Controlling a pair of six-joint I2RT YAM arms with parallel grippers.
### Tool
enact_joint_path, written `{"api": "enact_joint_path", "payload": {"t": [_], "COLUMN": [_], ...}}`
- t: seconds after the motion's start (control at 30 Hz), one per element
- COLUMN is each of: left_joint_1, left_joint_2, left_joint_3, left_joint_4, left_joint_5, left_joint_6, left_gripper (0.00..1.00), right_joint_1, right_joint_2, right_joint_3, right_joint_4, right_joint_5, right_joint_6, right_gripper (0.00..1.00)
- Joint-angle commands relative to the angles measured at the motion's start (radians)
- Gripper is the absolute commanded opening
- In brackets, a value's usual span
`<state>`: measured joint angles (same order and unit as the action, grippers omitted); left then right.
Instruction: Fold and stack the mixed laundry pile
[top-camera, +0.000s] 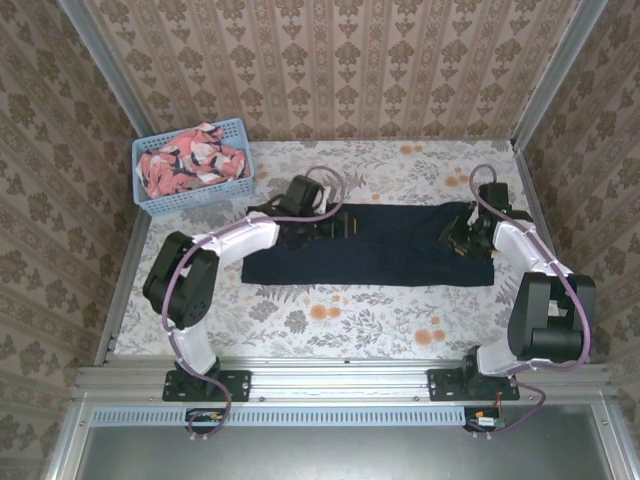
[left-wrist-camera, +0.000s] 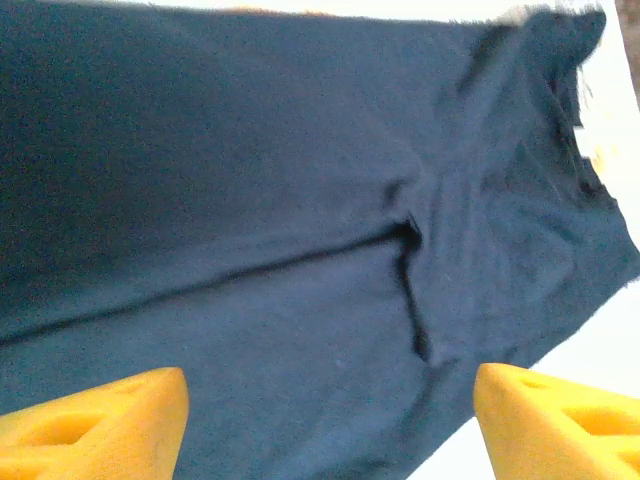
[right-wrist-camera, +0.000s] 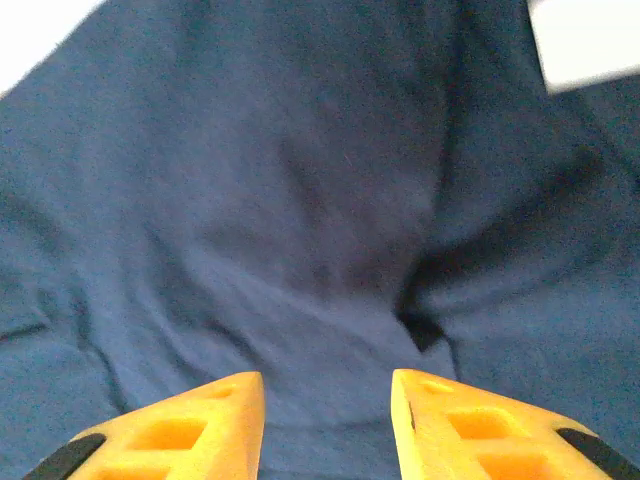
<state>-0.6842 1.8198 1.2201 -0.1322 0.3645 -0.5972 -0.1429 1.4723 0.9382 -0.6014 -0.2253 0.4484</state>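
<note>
The navy garment (top-camera: 375, 258) lies spread flat across the middle of the floral table (top-camera: 330, 315). The left gripper (top-camera: 335, 225) hangs over its left part, jaws wide apart and empty. The right gripper (top-camera: 462, 238) sits low over its right end, jaws partly apart with nothing pinched, perhaps touching cloth. The coral-pink printed garment (top-camera: 195, 160) is bunched in the blue basket (top-camera: 195, 205) at the far left corner.
</note>
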Motion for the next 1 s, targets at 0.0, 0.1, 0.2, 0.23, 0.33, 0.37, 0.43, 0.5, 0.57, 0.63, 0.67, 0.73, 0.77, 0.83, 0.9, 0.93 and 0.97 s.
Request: {"api": "enact_joint_path", "payload": {"t": [0.0, 0.1, 0.2, 0.23, 0.33, 0.37, 0.43, 0.5, 0.57, 0.63, 0.67, 0.73, 0.77, 0.83, 0.9, 0.93, 0.97], "left_joint_1": [-0.050, -0.115, -0.163, -0.175, -0.197, -0.201, -0.209, -0.217, -0.222, -0.221, -0.221, -0.223, -0.224, -0.228, -0.229, -0.230, -0.233], "left_joint_2": [0.055, 0.104, 0.147, 0.158, 0.183, 0.190, 0.208, 0.224, 0.240, 0.256, 0.261, 0.269, 0.270, 0.270, 0.270, 0.273, 0.276], "left_joint_3": [-0.004, 0.035, 0.067, 0.077, 0.095, 0.100, 0.115, 0.134, 0.151, 0.163, 0.166, 0.176, 0.184, 0.200, 0.200, 0.201, 0.203], "left_joint_4": [0.128, 0.137, 0.135, 0.131, 0.127, 0.128, 0.121, 0.114, 0.102, 0.084, 0.080, 0.049, 0.027, -0.024, -0.027, -0.022, -0.019], "left_joint_5": [0.077, 0.078, 0.074, 0.069, 0.058, 0.055, 0.053, 0.051, 0.041, 0.029, 0.024, 0.012, 0.004, -0.017, -0.016, -0.009, -0.004], "left_joint_6": [-0.139, -0.168, -0.186, -0.188, -0.192, -0.193, -0.193, -0.191, -0.183, -0.174, -0.169, -0.156, -0.142, -0.114, -0.112, -0.116, -0.119], "left_gripper": [0.73, 0.68, 0.64, 0.63, 0.61, 0.60, 0.59, 0.58, 0.57, 0.57, 0.57, 0.56, 0.56, 0.57, 0.57, 0.57, 0.56], "right_joint_1": [0.009, 0.009, 0.008, 0.007, 0.006, 0.007, 0.006, 0.007, 0.006, 0.007, 0.006, 0.006, 0.007, 0.008, 0.006, 0.006, 0.006], "right_joint_2": [-0.045, -0.051, -0.045, -0.041, -0.035, -0.030, -0.018, -0.008, -0.006, -0.012, -0.014, -0.014, -0.013, -0.009, -0.004, -0.002, 0.000], "right_joint_3": [-0.059, -0.093, -0.115, -0.122, -0.143, -0.147, -0.154, -0.161, -0.170, -0.182, -0.186, -0.189, -0.191, -0.193, -0.196, -0.196, -0.195], "right_joint_4": [-0.028, -0.023, -0.004, 0.006, 0.047, 0.061, 0.098, 0.117, 0.131, 0.139, 0.139, 0.134, 0.136, 0.138, 0.145, 0.147, 0.149], "right_joint_5": [0.006, 0.067, 0.117, 0.125, 0.132, 0.120, 0.088, 0.057, 0.034, 0.030, 0.035, 0.048, 0.050, 0.049, 0.047, 0.047, 0.048], "right_joint_6": [0.012, 0.015, 0.012, 0.013, 0.021, 0.024, 0.033, 0.040, 0.050, 0.054, 0.054, 0.052, 0.052, 0.054, 0.059, 0.060, 0.061], "right_gripper": [0.39, 0.39, 0.39, 0.39, 0.39, 0.39, 0.38, 0.36, 0.35, 0.34, 0.34, 0.34, 0.34, 0.34, 0.34, 0.34, 0.34]}}
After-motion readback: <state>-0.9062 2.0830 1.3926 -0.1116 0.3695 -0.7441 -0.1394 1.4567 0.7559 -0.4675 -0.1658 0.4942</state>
